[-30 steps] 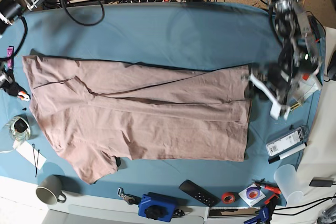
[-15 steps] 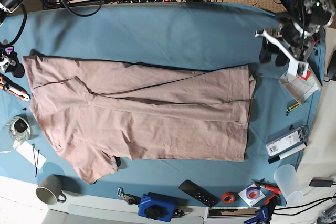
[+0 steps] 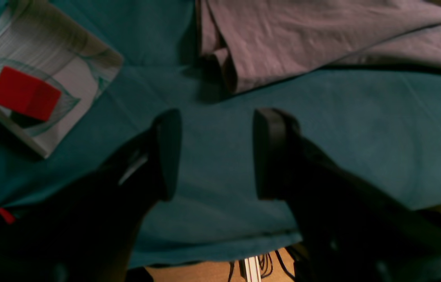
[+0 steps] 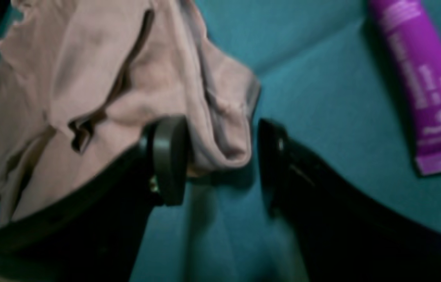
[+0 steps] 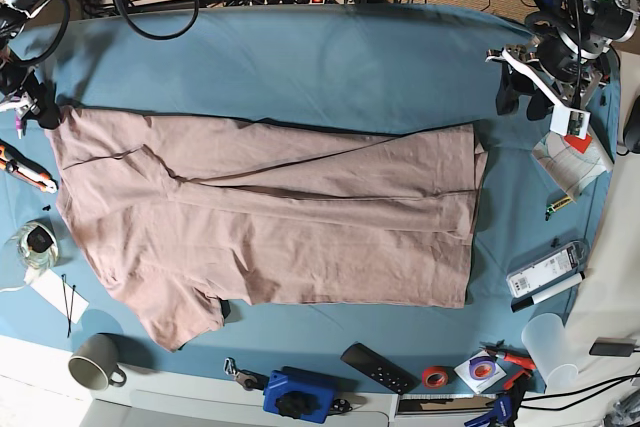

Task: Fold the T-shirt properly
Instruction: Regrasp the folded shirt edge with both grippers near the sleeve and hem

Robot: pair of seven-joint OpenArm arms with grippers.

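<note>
The T-shirt (image 5: 270, 217), mauve-brown and wrinkled, lies spread across the blue table cover (image 5: 330, 67), with its upper part folded down along its length. My left gripper (image 5: 520, 102) hangs open off the shirt's upper right corner. In the left wrist view, the left gripper (image 3: 218, 117) holds nothing and has only blue cover below it; the T-shirt's corner (image 3: 283, 39) lies beyond the fingertips. My right gripper (image 5: 35, 112) is at the shirt's upper left corner. In the right wrist view, the right gripper (image 4: 220, 129) is open, with a bunched T-shirt edge (image 4: 87, 78) reaching between the fingers.
A purple tube (image 4: 427, 86) lies beside the right gripper. A white packet with a red square (image 3: 28, 94) sits near the left gripper. Along the front edge are a mug (image 5: 95, 362), a blue device (image 5: 298, 394), a remote (image 5: 378, 367), a red tape roll (image 5: 433, 377) and a plastic cup (image 5: 550, 347).
My left gripper has left the shirt's right edge and risen toward the table's back right corner. My right gripper has moved up to the shirt's upper left corner and opened.
</note>
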